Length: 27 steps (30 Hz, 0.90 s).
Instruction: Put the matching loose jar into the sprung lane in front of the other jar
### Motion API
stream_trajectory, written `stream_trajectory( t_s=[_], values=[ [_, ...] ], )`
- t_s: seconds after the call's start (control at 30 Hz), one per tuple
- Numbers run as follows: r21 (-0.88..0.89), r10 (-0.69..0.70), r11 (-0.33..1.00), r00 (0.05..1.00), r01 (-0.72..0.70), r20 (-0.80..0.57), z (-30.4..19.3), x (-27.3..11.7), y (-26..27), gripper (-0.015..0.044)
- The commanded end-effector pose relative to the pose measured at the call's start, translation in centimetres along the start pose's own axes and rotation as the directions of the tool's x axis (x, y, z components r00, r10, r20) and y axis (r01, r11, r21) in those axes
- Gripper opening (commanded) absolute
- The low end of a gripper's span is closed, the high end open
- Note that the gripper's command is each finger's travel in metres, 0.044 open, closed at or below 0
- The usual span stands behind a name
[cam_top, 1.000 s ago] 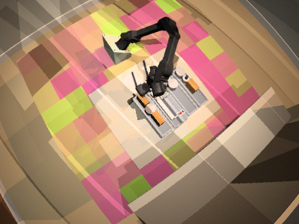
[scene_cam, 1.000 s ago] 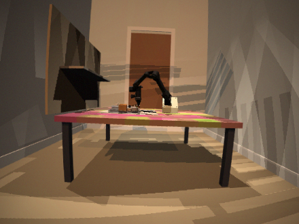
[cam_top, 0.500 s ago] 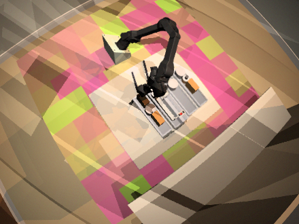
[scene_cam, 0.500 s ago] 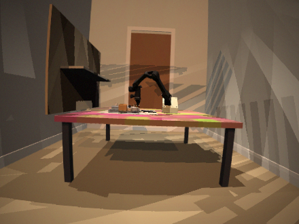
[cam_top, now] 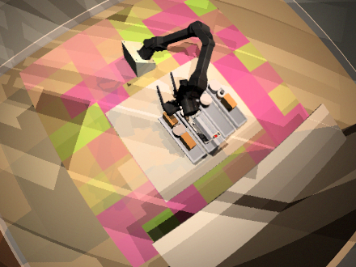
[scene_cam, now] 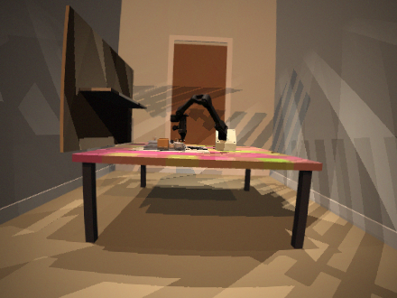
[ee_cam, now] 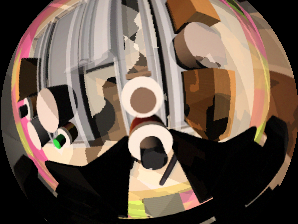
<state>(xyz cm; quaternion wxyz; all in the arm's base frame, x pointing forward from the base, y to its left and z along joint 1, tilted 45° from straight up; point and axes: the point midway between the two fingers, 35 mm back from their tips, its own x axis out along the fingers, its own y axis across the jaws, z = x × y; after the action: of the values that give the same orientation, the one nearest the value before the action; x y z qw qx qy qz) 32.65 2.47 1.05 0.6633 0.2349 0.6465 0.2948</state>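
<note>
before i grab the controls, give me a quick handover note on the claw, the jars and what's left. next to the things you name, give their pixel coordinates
Claw (cam_top: 187,117) (ee_cam: 149,136): shut on the near white-rimmed jar (ee_cam: 134,144), upright or close to it.
Matching jar (ee_cam: 142,100): directly ahead of the held one; the wrist view can't settle whether they touch.
Done: new jar gripped and lined up.
Left: likely ease the row back, seat the new jar behind the front stop, then let go gently.
</note>
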Motion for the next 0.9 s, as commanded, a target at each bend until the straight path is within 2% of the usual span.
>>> stream_trajectory(
  t_s=[0.0,0.87],
  values=[
    [-0.012,0.003,1.0,1.0,-0.003,0.025,0.8,-0.34,0.14,0.0],
    [-0.012,0.003,1.0,1.0,-0.003,0.025,0.81,-0.1,0.14,0.0]
  ],
)
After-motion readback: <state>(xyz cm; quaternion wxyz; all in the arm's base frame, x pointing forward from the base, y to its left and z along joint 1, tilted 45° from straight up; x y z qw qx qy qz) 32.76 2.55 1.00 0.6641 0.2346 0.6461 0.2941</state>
